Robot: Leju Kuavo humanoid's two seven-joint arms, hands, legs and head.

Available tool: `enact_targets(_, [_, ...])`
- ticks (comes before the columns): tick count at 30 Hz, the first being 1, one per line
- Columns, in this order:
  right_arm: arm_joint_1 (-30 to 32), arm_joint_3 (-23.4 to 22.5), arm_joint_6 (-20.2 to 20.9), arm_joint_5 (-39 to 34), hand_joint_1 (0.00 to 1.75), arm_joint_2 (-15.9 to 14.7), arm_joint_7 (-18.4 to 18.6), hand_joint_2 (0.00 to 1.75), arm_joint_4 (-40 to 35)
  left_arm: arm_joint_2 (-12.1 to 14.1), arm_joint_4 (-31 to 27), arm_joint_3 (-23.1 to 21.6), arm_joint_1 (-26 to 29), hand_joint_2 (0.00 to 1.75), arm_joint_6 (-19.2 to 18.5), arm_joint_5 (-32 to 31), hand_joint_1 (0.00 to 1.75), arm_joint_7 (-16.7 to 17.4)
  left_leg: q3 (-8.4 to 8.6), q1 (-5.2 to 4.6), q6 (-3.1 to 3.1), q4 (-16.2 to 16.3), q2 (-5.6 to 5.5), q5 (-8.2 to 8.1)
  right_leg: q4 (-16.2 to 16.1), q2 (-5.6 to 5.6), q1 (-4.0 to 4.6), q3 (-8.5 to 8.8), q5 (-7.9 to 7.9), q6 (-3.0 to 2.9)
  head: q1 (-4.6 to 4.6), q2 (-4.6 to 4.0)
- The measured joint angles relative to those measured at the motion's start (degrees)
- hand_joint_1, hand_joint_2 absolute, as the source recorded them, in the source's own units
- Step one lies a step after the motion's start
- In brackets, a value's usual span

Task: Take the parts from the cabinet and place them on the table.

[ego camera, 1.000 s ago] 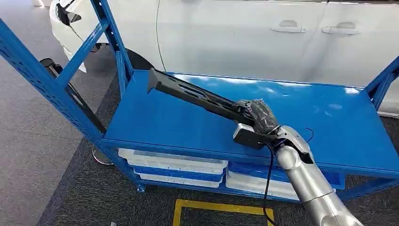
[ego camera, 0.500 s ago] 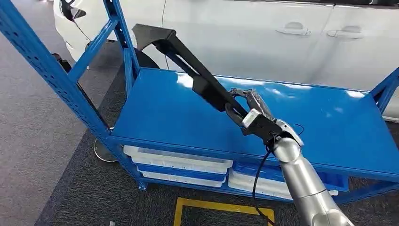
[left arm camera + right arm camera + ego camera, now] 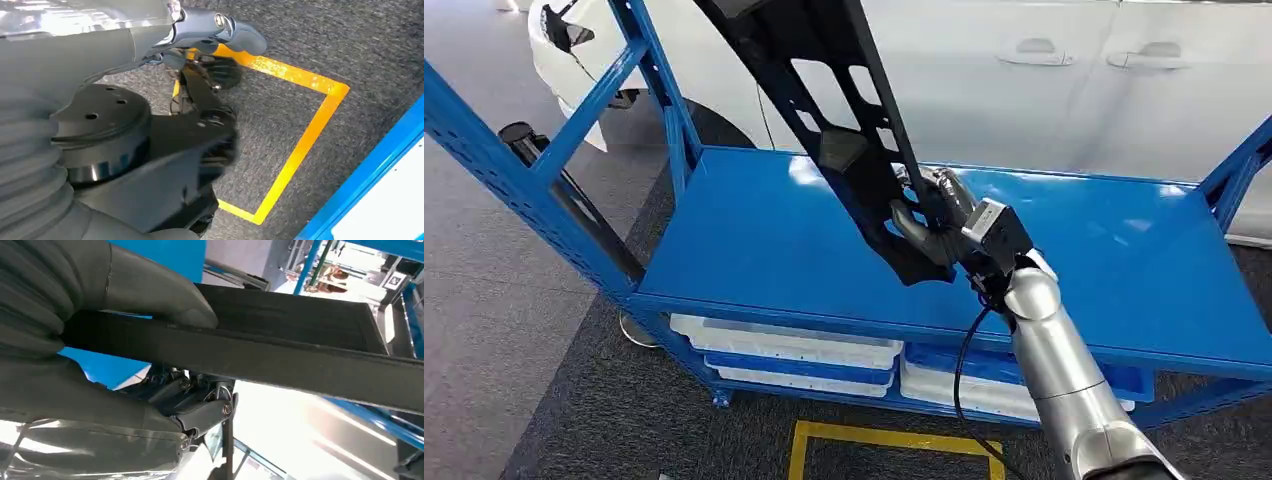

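Note:
A long black plastic part [image 3: 824, 90] with several cut-outs stands steeply tilted above the blue shelf top [image 3: 754, 240], its upper end running out of the head view. My right hand [image 3: 939, 225] grips its lower end, just above the middle of the shelf. In the right wrist view the grey thumb [image 3: 150, 295] presses on the part's black edge [image 3: 300, 355], with dark fingers wrapped under it. My left hand [image 3: 200, 65] hangs over the carpet, thumb held apart from the dark fingers, holding nothing.
A white car [image 3: 984, 70] stands close behind the blue rack. Slanted blue uprights [image 3: 534, 170] frame its left side, another the right. White and blue bins [image 3: 794, 355] sit on the lower shelf. Yellow floor tape [image 3: 884, 440] marks the carpet in front.
My right hand has turned over and swung the black part up from lying low across the shelf to a steep, nearly upright tilt. The hand stayed over the shelf's middle.

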Motion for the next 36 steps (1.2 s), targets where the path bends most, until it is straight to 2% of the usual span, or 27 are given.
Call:
enact_targets(1, [-0.38,0.00,0.02,-0.13,1.75,0.18,0.02,1.75,0.13,0.09,0.00,0.00,-0.03,1.75,0.07,0.02,0.00,0.00,1.19,-0.31,0.41,-2.11,0.01,-0.60,-0.02,-0.01,0.22,-0.02,-0.04,0.15,0.09,0.00])
enact_targets(4, [-1.32,0.07,0.11,-0.77,1.75,0.50,0.20,1.75,0.79,0.11,0.00,0.02,0.16,1.75,0.24,0.04,0.00,0.00,1.22,-0.54,0.56,-2.78,-0.06,-0.44,-0.09,0.00,0.04,-0.22,0.07,1.11,0.04,0.02])
enact_targets(5, [-1.66,0.13,0.20,-1.23,1.75,0.55,0.26,1.75,1.03,0.11,0.00,0.04,0.28,1.75,0.40,0.11,0.00,0.00,1.26,-0.56,0.86,-3.05,-0.09,-0.24,-0.33,-0.01,0.04,-0.10,0.20,1.43,0.04,0.00])
enact_targets(6, [-2.08,0.15,0.37,-1.94,1.75,0.68,0.28,1.75,1.24,0.09,0.00,0.07,0.32,1.75,0.57,0.13,0.00,0.00,1.73,0.18,1.28,-4.02,0.06,0.34,0.05,-0.02,-0.02,-0.16,-0.35,1.79,0.07,0.02])
enact_targets(7, [-2.65,0.15,0.70,-2.47,1.75,0.68,0.28,1.75,1.42,0.07,0.00,0.07,0.28,1.75,0.59,0.15,0.00,0.00,1.80,0.08,1.58,-4.29,0.04,0.48,1.87,-0.04,0.06,-0.97,-1.79,1.99,0.22,0.00])
enact_targets(8, [-3.08,0.15,0.85,-2.76,1.75,0.68,0.26,1.75,1.60,0.07,0.00,0.07,0.25,1.75,0.61,0.17,0.00,0.02,1.75,0.08,1.68,-4.29,0.07,0.53,5.56,-0.03,-0.04,-2.69,-3.98,2.17,0.28,0.00])
enact_targets(9, [-3.20,0.15,0.87,-2.91,1.75,0.68,0.26,1.75,1.77,0.04,0.00,0.07,0.29,1.75,0.64,0.17,0.00,0.02,1.74,0.05,1.74,-4.28,0.08,0.49,10.96,-0.03,-0.14,-5.14,-6.46,2.41,0.26,0.00])
enact_targets(10, [-3.17,0.15,0.94,-2.97,1.75,0.68,0.26,1.75,1.97,0.07,0.00,0.07,0.34,1.75,0.66,0.17,0.00,0.04,1.72,0.05,1.78,-4.24,0.09,0.46,15.31,-0.03,-0.17,-7.21,-8.08,2.58,0.26,0.00])
enact_targets(11, [-3.13,0.17,0.96,-3.00,1.75,0.70,0.28,1.75,2.19,0.07,0.00,0.07,0.37,1.75,0.66,0.20,0.00,0.07,1.70,0.06,1.79,-4.21,0.08,0.45,18.17,-0.04,-0.27,-8.63,-8.64,2.72,0.28,0.00])
enact_targets(12, [-3.14,0.17,0.98,-3.00,1.75,0.70,0.28,1.75,2.47,0.07,0.00,0.09,0.39,1.75,0.66,0.20,0.00,0.07,1.72,0.06,1.78,-4.14,0.02,0.40,18.06,-0.05,-0.51,-8.73,-7.58,2.89,0.28,0.00])
enact_targets(13, [-3.21,0.17,0.96,-3.06,1.75,0.72,0.31,1.75,2.69,0.02,0.00,0.09,0.40,1.75,0.66,0.20,0.00,0.07,1.74,0.09,1.70,-4.01,-0.08,0.32,14.95,-0.08,-0.68,-7.27,-5.38,2.94,0.26,0.00])
enact_targets(15, [-3.50,0.17,1.00,-3.19,1.75,0.72,0.33,1.75,2.78,0.00,0.00,0.11,0.40,1.75,0.66,0.20,0.00,0.07,1.79,0.18,1.26,-3.46,-0.26,-0.09,4.19,-0.22,-0.96,-2.10,-0.17,2.87,0.28,0.00])
enact_targets(16, [-3.74,0.18,1.05,-3.43,1.75,0.72,0.33,1.75,2.82,0.00,0.00,0.11,0.42,1.75,0.66,0.20,0.00,0.07,1.60,0.12,0.88,-3.10,-0.27,-0.38,0.81,-0.28,-0.98,-0.58,-0.15,2.68,0.29,0.00])
enact_targets(17, [-4.04,0.17,1.29,-3.89,1.75,0.85,0.33,1.75,2.95,0.00,0.00,0.13,0.35,1.75,0.68,0.22,0.00,0.09,1.25,-0.25,0.56,-2.61,-0.27,-0.58,0.37,-0.13,-0.53,-0.66,-0.17,2.18,0.26,0.00])
enact_targets(20, [-4.42,0.17,3.77,-7.83,1.75,0.98,1.18,1.75,3.34,0.02,0.00,0.22,0.45,1.75,0.74,0.22,0.00,0.15,1.24,-0.10,-0.27,-3.02,-0.14,-0.34,0.54,0.13,-0.41,-0.96,-0.04,1.26,0.24,0.00])
enact_targets(21, [-4.76,0.17,4.68,-9.51,1.75,1.01,1.62,1.75,3.35,0.02,0.00,0.24,0.41,1.75,0.79,0.22,0.00,0.15,1.10,-0.09,-0.60,-2.78,-0.13,-0.75,0.15,0.06,-0.80,-0.76,0.16,0.76,0.24,0.02])
enact_targets(22, [-5.22,0.17,5.45,-11.11,1.75,1.07,2.03,1.75,3.35,0.02,0.00,0.22,0.41,1.75,0.83,0.15,0.00,0.17,0.70,0.04,-0.91,-1.63,-0.05,-1.68,0.10,0.02,-0.84,-0.68,0.17,0.60,0.13,0.00])
enact_targets(23, [-5.80,0.17,6.21,-13.10,1.75,1.14,2.41,1.75,3.35,0.02,0.00,0.22,0.35,1.75,0.85,0.07,0.00,0.17,-0.85,0.08,-1.20,1.93,-0.03,-3.82,0.11,-0.04,-0.86,-0.69,0.12,0.22,0.02,0.02])
enact_targets(25, [-6.31,0.13,6.64,-15.23,1.75,1.18,2.47,1.75,3.41,0.00,0.00,0.22,0.34,1.75,1.42,-0.28,0.00,0.07,-5.04,0.25,-1.57,10.92,-0.02,-7.69,0.13,-0.10,-0.69,-0.66,0.05,0.04,0.09,0.02])
enact_targets(26, [-6.26,0.09,6.67,-15.70,1.75,1.16,2.40,1.75,3.41,-0.02,0.00,0.17,0.38,1.75,2.41,-0.77,0.00,-0.53,-6.89,0.26,-1.63,14.55,-0.01,-8.59,0.16,-0.09,-0.60,-0.65,0.01,-0.01,0.07,0.00])
enact_targets(27, [-6.13,0.09,6.60,-15.91,1.75,1.16,2.34,1.75,3.39,-0.06,0.00,0.00,0.37,1.75,3.49,-1.13,0.00,-1.35,-7.46,0.26,-1.55,15.31,-0.01,-8.02,0.19,-0.07,-0.54,-0.60,-0.01,-0.03,0.07,0.00])
enact_targets(28, [-6.01,0.09,6.40,-15.96,1.75,1.16,2.21,1.75,3.24,-0.13,0.00,-0.15,0.29,1.75,4.13,-1.20,0.00,-1.75,-6.58,0.25,-1.38,13.10,-0.01,-6.16,0.25,0.00,-0.47,-0.54,-0.06,-0.05,0.07,0.02])
enact_targets(30, [-6.03,0.09,6.38,-16.09,1.75,1.16,2.34,1.75,2.80,-0.15,0.00,-0.20,0.16,1.75,4.39,-1.20,0.00,-1.77,-1.80,0.21,-0.64,2.89,-0.01,-0.68,0.30,0.22,-0.35,-0.23,-0.24,0.07,0.07,0.00])
enact_targets(31, [-6.13,0.09,6.93,-16.44,1.75,1.16,2.54,1.75,2.71,-0.15,0.00,-0.20,0.13,1.75,4.04,-1.16,0.00,-1.59,0.07,0.08,-0.14,-1.46,-0.02,0.45,0.26,0.28,-0.31,-0.09,-0.35,0.19,0.09,0.00])
enact_targets(32, [-6.28,0.07,7.43,-16.79,1.75,1.14,2.60,1.75,2.76,-0.11,0.00,-0.20,0.10,1.75,3.58,-0.98,0.00,-1.29,0.76,-0.34,0.11,-2.13,0.01,-0.16,0.32,0.32,0.02,-0.23,-0.36,0.51,0.18,0.00])
enact_targets(35, [-6.29,0.09,8.20,-17.18,1.75,1.07,2.73,1.75,3.02,-0.11,0.00,-0.17,0.12,1.75,2.62,-0.59,0.00,-0.02,0.69,-0.55,0.60,-2.59,-0.05,-0.20,-0.06,0.38,-0.32,-0.36,-0.07,1.52,0.11,0.00])
enact_targets(36, [-6.33,0.09,8.26,-17.18,1.75,1.07,2.73,1.75,3.00,-0.15,0.00,-0.17,0.13,1.75,2.49,-0.59,0.00,0.46,0.98,-0.13,1.06,-3.39,-0.03,0.16,-0.13,0.37,-0.03,-0.24,-0.10,1.94,0.09,0.00])
